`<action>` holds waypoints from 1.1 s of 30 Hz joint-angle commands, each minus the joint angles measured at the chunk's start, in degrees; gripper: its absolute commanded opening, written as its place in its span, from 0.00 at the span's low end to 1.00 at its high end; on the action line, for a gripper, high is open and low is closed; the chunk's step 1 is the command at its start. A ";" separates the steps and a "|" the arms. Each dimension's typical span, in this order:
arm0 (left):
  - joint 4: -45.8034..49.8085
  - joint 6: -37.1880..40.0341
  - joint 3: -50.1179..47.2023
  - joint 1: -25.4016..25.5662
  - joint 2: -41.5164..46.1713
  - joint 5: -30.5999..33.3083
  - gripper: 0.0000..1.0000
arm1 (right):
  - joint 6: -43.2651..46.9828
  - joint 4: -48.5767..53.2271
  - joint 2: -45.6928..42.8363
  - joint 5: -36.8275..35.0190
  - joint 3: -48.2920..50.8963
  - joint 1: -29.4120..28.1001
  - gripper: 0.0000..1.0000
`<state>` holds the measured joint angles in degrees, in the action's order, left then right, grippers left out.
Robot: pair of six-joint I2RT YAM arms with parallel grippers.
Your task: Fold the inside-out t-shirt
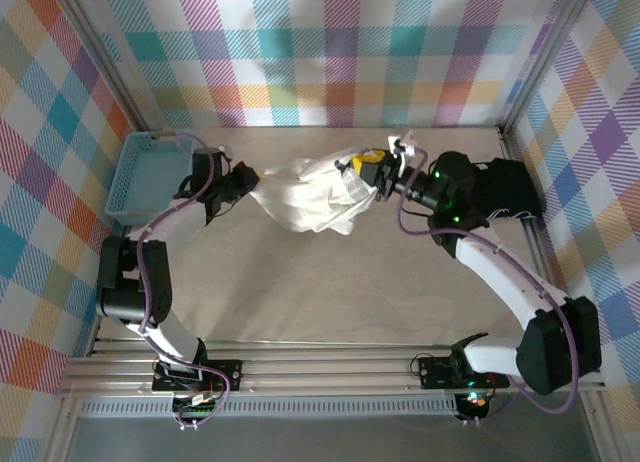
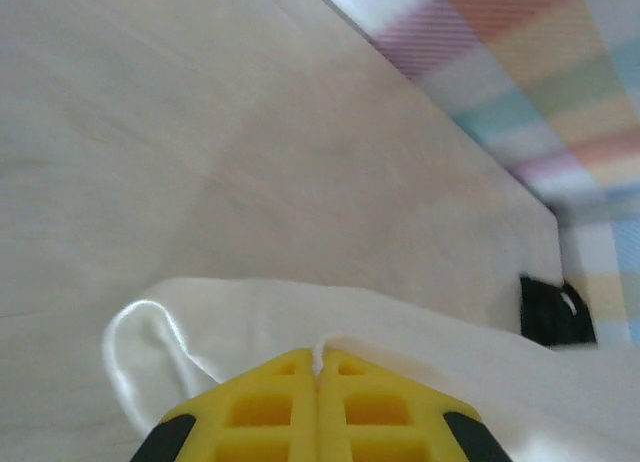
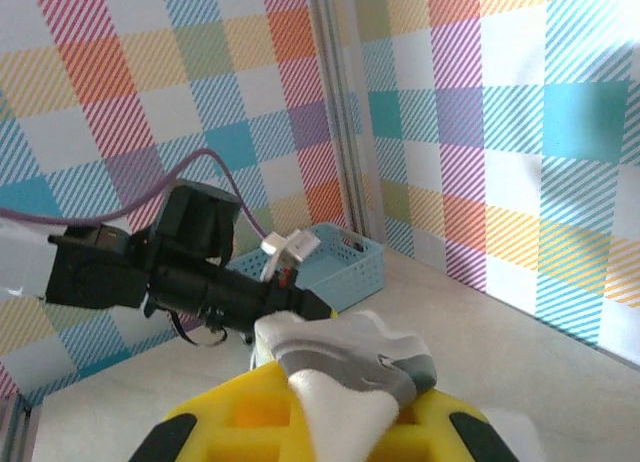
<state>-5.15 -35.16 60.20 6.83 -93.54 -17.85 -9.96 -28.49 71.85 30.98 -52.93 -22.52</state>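
Observation:
The inside-out t-shirt (image 1: 310, 197) is a bunched white bundle at the middle back of the table, stretched between my two grippers. My left gripper (image 1: 252, 185) is shut on its left edge. In the left wrist view a thin fold of white fabric (image 2: 400, 327) sits pinched between the closed yellow fingers of that gripper (image 2: 320, 360). My right gripper (image 1: 366, 172) is shut on the shirt's right end. In the right wrist view a wad of white and grey cloth (image 3: 350, 357) bulges out of the closed yellow jaws of that gripper (image 3: 345, 407).
A blue basket (image 1: 148, 174) stands at the back left against the checked wall, also seen behind the left arm (image 3: 180, 267) as a perforated blue basket (image 3: 345, 262). A black object (image 2: 555, 312) lies at the table's far end. Checked walls enclose the table on three sides.

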 commanded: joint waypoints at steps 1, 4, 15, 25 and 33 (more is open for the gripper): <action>-4.52 -1.07 -5.06 0.86 1.08 4.98 0.00 | 0.63 -5.87 1.04 -0.05 7.64 0.46 0.00; -6.31 0.13 -7.85 0.82 0.66 5.32 0.00 | -0.34 -5.91 1.87 -0.75 12.03 0.40 0.00; -4.58 4.46 -15.29 1.41 4.46 10.24 0.07 | -6.05 6.43 0.66 -3.30 23.07 -2.41 0.00; 5.54 17.80 -15.47 14.87 18.11 16.44 0.71 | -6.53 17.31 -2.46 -5.94 25.07 -4.99 0.00; 8.75 25.11 -8.22 23.70 10.04 5.72 0.75 | -6.13 16.37 -1.39 -5.97 24.35 -5.07 0.00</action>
<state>0.12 -15.46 48.36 28.51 -80.95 -8.12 -15.88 -12.51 70.15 24.80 -28.56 -27.27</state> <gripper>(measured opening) 0.748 0.054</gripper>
